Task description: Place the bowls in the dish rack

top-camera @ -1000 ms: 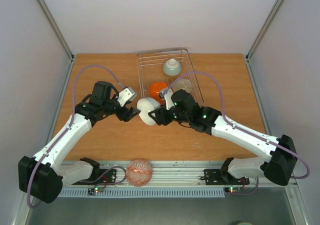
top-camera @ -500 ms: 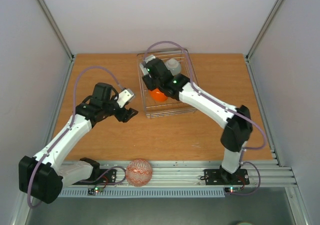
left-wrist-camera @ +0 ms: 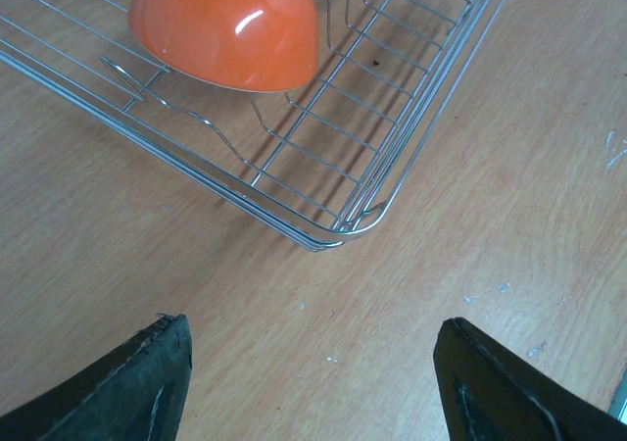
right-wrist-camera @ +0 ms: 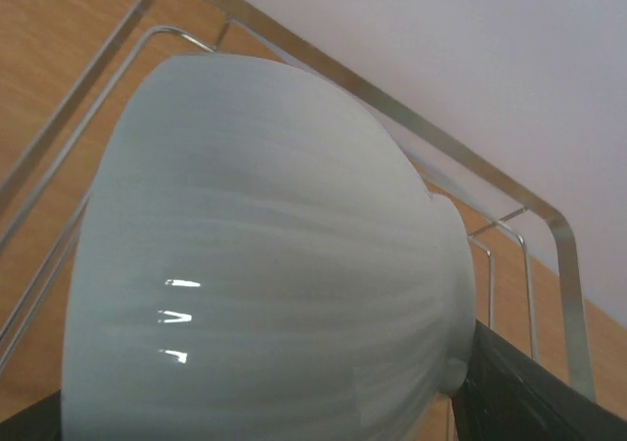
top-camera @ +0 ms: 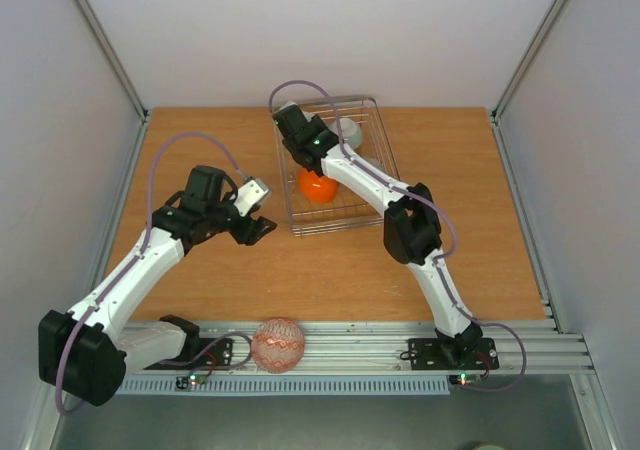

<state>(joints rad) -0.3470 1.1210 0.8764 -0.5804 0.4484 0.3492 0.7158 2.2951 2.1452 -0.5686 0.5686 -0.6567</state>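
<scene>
Right tool [top-camera: 290, 125] clamps the white bowl [right-wrist-camera: 265, 255] above the rack [top-camera: 340, 212], far corner. Placing step, I'd say; next, lower and release. Left tool [left-wrist-camera: 313, 392] gapes empty, rack just ahead.

The surface [top-camera: 200, 150] is orange-brown wood grain. The dish rack [top-camera: 345, 210] is thin silver wire. The orange bowl [top-camera: 318, 186] is bright, glossy and plain; the white bowl [right-wrist-camera: 265, 255] shows faint streaks. At the surface's near edge, the patterned bowl [top-camera: 277, 344] has red tracery on pale ground.
</scene>
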